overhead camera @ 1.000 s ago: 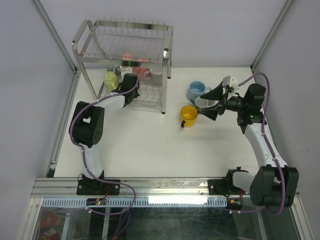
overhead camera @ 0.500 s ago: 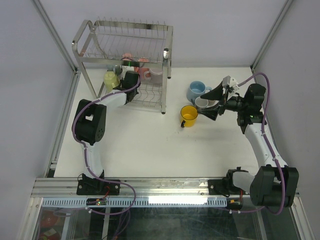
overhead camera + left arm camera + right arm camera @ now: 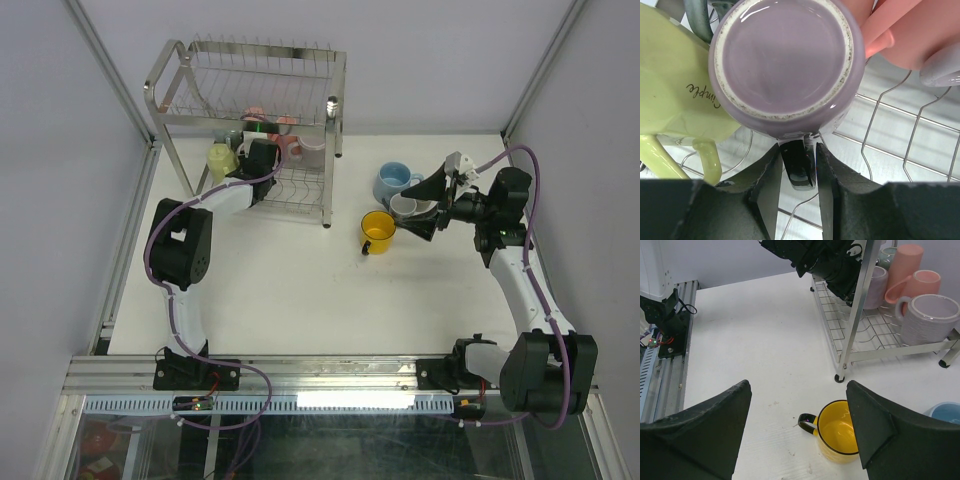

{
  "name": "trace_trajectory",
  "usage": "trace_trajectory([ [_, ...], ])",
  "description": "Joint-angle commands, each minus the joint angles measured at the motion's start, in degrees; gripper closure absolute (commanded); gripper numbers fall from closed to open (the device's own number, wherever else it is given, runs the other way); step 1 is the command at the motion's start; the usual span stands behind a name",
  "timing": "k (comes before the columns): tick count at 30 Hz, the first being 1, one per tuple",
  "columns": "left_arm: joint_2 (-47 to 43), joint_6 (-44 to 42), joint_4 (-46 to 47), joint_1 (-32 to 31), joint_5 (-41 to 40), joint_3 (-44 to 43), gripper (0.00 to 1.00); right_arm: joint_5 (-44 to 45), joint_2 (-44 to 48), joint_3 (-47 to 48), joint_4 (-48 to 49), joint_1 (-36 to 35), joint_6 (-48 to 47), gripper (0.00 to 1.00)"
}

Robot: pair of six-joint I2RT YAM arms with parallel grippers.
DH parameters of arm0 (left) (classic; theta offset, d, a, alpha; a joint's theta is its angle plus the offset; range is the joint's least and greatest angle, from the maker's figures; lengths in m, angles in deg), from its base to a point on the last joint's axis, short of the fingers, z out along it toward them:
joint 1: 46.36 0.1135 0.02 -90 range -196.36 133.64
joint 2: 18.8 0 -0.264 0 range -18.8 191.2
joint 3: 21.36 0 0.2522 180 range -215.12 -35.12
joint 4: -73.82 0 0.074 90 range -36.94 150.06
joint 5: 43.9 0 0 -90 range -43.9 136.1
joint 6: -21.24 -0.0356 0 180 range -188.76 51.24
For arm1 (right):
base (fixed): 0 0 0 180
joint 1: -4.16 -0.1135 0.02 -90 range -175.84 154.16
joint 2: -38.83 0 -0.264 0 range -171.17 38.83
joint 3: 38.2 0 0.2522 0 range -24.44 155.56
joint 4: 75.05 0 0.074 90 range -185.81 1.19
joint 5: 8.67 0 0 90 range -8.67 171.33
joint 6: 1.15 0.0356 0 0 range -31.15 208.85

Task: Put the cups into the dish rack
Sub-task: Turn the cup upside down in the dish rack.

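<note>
My left gripper (image 3: 257,152) reaches into the lower tier of the chrome dish rack (image 3: 335,112). It is opening around the dark handle (image 3: 799,167) of a lilac mug (image 3: 785,60), whose base faces the camera. A pale green mug (image 3: 670,95) sits to its left and pink mugs (image 3: 900,35) to its right. My right gripper (image 3: 426,207) is wide open and empty, hovering by a grey mug (image 3: 404,207), a light blue mug (image 3: 393,183) and a yellow mug (image 3: 378,231) on the table. The yellow mug (image 3: 840,437) lies ahead between the open fingers (image 3: 700,435).
The rack's lower shelf (image 3: 875,335) holds a ribbed lilac-grey mug (image 3: 930,317) and two pink mugs (image 3: 912,270). The upper wire shelf (image 3: 255,80) spans above them. A rack foot (image 3: 839,378) stands near the yellow mug. Metal frame rails (image 3: 120,260) edge the white table.
My left gripper has pushed a little deeper into the rack's lower tier with the lilac mug. The right arm has not moved.
</note>
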Motion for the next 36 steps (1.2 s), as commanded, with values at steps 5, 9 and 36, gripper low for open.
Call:
trace_trajectory([
  [5, -5.3, 0.3, 4.5, 0.5, 2.5, -1.0, 0.65, -0.7, 1.6, 0.2, 0.8, 0.5, -0.9, 0.2],
  [9, -7.6, 1.4, 4.5, 0.5, 5.2, 1.4, 0.64, -0.9, 1.7, 0.2, 0.7, 0.5, -0.9, 0.2],
  [36, -23.5, -1.2, 21.5, 0.5, 21.5, 26.3, 0.57, -1.1, 1.8, 0.2, 1.0, 0.5, -0.9, 0.2],
])
